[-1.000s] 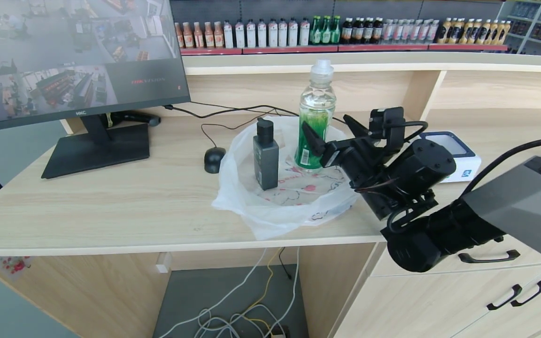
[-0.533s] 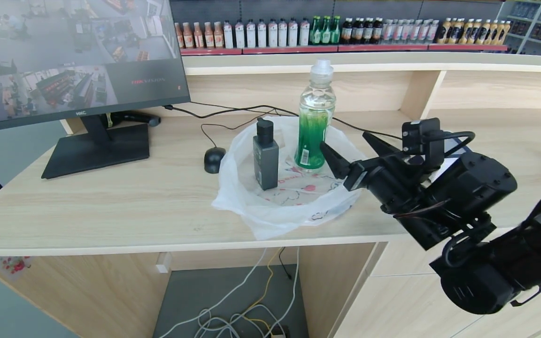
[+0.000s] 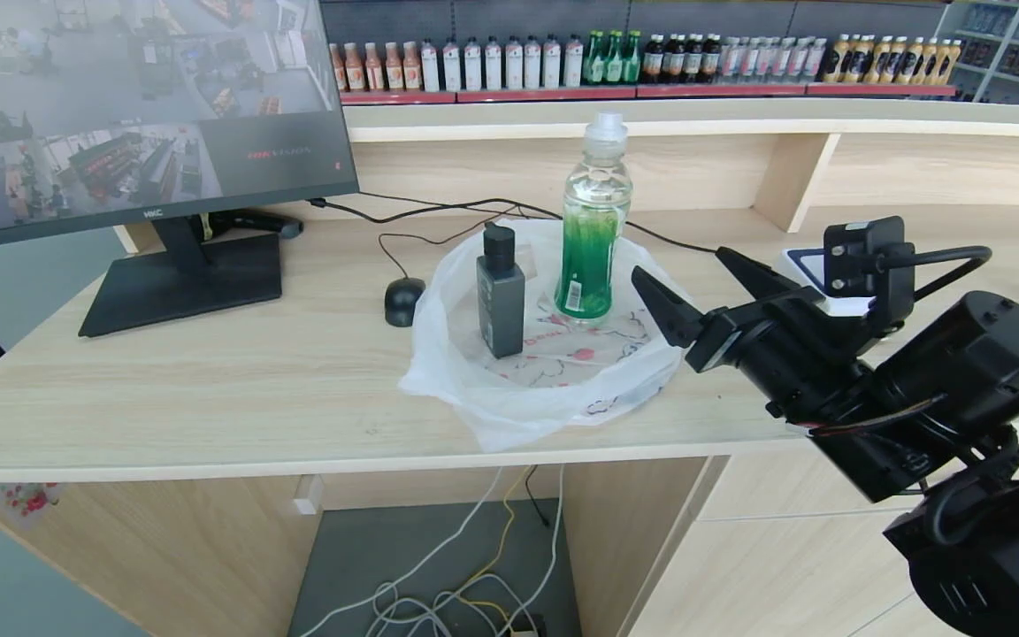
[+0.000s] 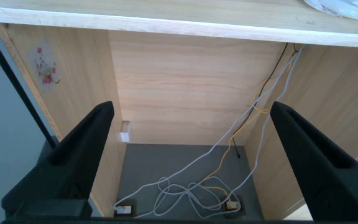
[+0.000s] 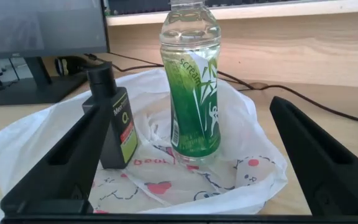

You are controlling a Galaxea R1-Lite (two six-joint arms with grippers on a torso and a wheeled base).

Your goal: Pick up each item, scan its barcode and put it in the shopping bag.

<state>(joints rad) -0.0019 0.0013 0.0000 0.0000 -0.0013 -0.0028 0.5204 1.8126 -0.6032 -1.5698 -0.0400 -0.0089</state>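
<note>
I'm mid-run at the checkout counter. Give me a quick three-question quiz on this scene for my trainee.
1. True or false: the green bottle stands upright on the shopping bag.
2. The right gripper is: A) shut on the green bottle; B) open and empty; C) shut and empty.
3. Fill in: ___ items stand on the bag.
Key: 1 true. 2 B. 3 two, the green bottle and the dark grey bottle.

On the shopping bag [image 3: 518, 407], the drink bottle [image 3: 593, 230] stands right of the toiletry bottle [image 3: 501, 301].
</note>
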